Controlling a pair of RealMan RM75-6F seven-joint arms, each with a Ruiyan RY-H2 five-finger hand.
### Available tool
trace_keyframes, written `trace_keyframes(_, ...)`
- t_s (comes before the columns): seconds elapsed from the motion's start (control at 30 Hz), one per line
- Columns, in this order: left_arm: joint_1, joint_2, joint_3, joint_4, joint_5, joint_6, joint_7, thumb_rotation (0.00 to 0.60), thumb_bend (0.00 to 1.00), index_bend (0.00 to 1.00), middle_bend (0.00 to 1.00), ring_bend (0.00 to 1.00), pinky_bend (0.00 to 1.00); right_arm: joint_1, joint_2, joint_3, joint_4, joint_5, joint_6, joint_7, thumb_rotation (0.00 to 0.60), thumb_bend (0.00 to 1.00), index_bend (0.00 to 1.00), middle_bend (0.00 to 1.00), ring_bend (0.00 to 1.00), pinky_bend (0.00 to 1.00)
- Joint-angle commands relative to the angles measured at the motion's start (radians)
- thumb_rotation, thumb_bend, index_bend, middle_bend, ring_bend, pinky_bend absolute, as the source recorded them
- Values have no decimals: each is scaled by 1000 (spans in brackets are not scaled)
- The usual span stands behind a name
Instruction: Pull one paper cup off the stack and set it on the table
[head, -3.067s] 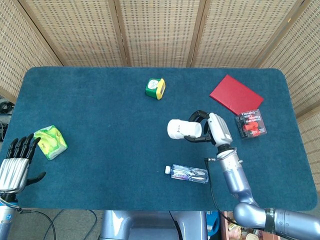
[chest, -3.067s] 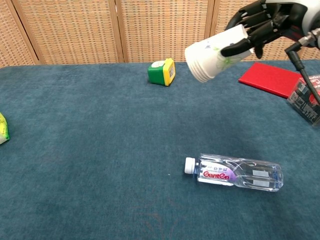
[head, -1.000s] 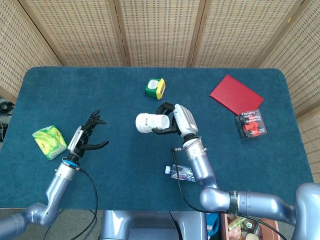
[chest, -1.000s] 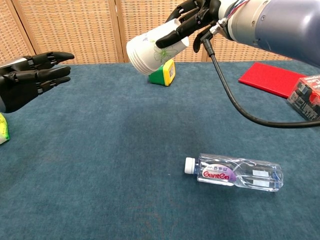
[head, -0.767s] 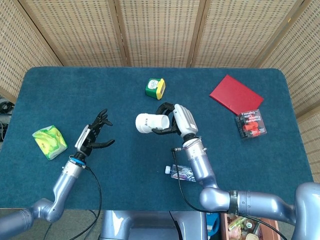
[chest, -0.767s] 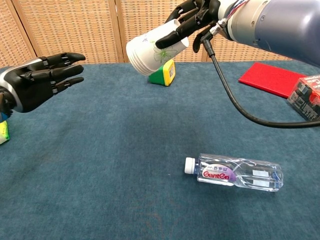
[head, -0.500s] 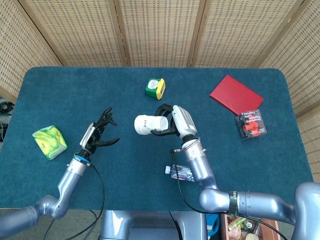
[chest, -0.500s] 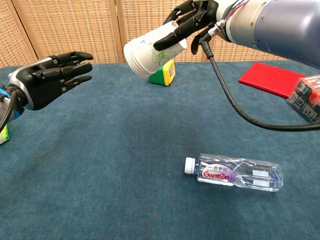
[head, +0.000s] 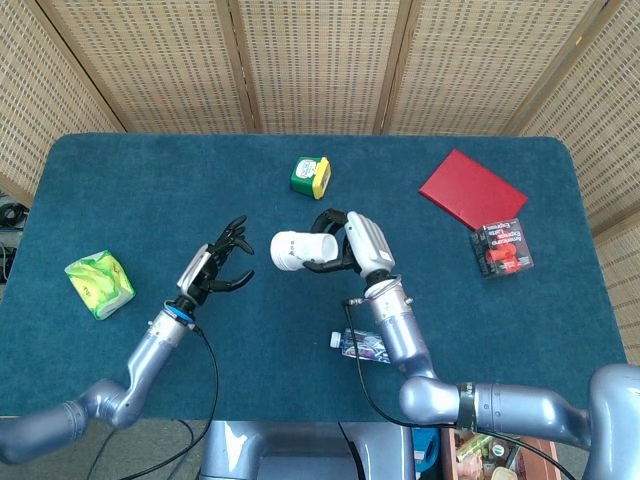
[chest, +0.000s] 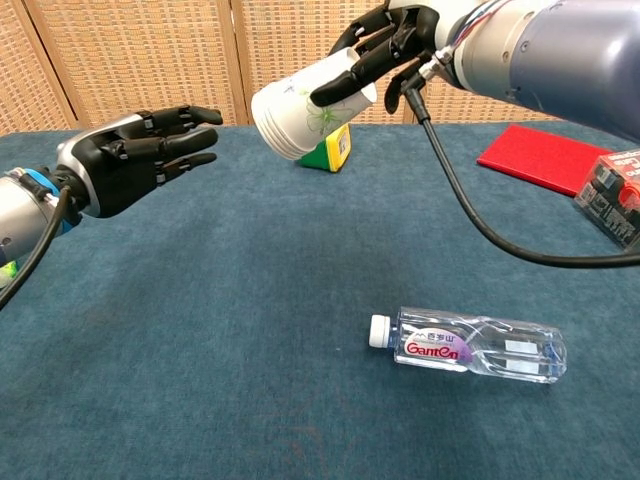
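A stack of white paper cups (head: 300, 250) (chest: 303, 108) with a green leaf print lies on its side in the air, rims pointing left. My right hand (head: 352, 244) (chest: 390, 45) grips it around the base end, above the table's middle. My left hand (head: 217, 265) (chest: 135, 155) hovers open to the left of the stack's rims, fingers spread toward it, a short gap apart and holding nothing.
A clear water bottle (head: 375, 347) (chest: 468, 345) lies on the blue table (head: 150, 190) near the front. A green-yellow tape measure (head: 310, 176) (chest: 325, 144) sits behind the stack. A red book (head: 471, 188), a red-black package (head: 502, 247) and a green pouch (head: 99, 284) lie at the sides.
My left hand has risen from the front-left edge and travelled right toward the cup stack. My right hand first carried the stack leftward, then held it almost still.
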Motion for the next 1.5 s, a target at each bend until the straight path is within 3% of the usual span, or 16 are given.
trace_keyframes(0.03,-8,-6,5,3,2,-3,2,600,310,465,0,0,0,-1,0,-2,1,0,-2,2,600,172,744,617,479,713)
trace_keyframes(1.1,-77,-63,-2,21,-36,-27,10,600,336,484,0,0,0,-9,9,-21,-3,-3,-9,10,600,173,744,617,479,713)
trace_keyframes(1.5,-87,-78,-4,31,-46,-31,3,600,340,537,0,0,0,-11,14,-29,0,-4,-17,10,600,172,744,617,479,714)
